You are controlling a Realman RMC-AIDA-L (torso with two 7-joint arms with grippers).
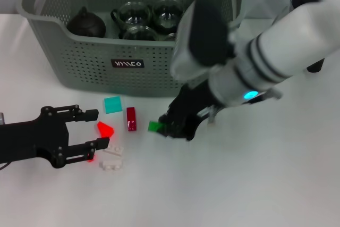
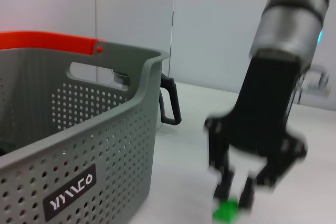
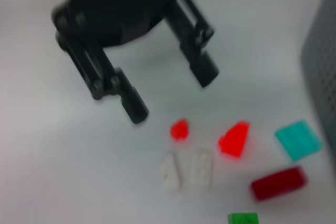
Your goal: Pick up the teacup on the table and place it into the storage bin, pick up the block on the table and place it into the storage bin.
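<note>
- At the top of the head view: the storage bin [image 1: 95,73], holding a dark teapot [image 1: 86,23] and glass teacups [image 1: 150,18].
- Centre: the right gripper [image 1: 169,127], fingers closed around a green block [image 1: 155,126] above the table [image 1: 239,184].
- Lower left: the left gripper [image 1: 94,129], fingers spread, beside a red block [image 1: 105,128].
- Between them: teal [image 1: 112,104], dark red [image 1: 130,118] and white [image 1: 112,159] blocks.

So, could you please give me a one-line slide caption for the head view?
Right gripper at a green block before the storage bin; left gripper open.
</note>
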